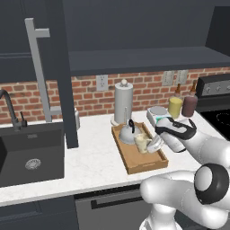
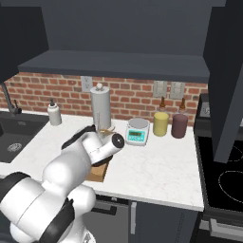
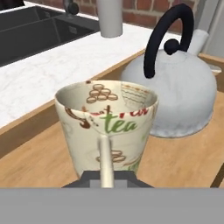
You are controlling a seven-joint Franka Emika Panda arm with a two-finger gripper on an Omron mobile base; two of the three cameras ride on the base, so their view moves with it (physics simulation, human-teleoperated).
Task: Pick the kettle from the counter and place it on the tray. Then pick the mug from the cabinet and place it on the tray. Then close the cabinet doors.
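You're seeing gripper point(image 1: 154, 143) gripping mug point(image 1: 142, 143) by handle, mug sitting upright on tray point(image 1: 141, 167) beside kettle point(image 1: 127, 134); cabinet doors point(image 1: 60, 72) hanging open.

Cream mug point(image 3: 106, 127), green-brown print; silver kettle point(image 3: 179, 92), black handle.

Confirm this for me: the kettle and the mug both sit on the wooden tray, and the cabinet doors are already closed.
Not quite. The kettle and the mug are indeed on the tray, but the cabinet doors are not closed: the left base view shows one swung out over the counter, and the right base view shows another open at the right.
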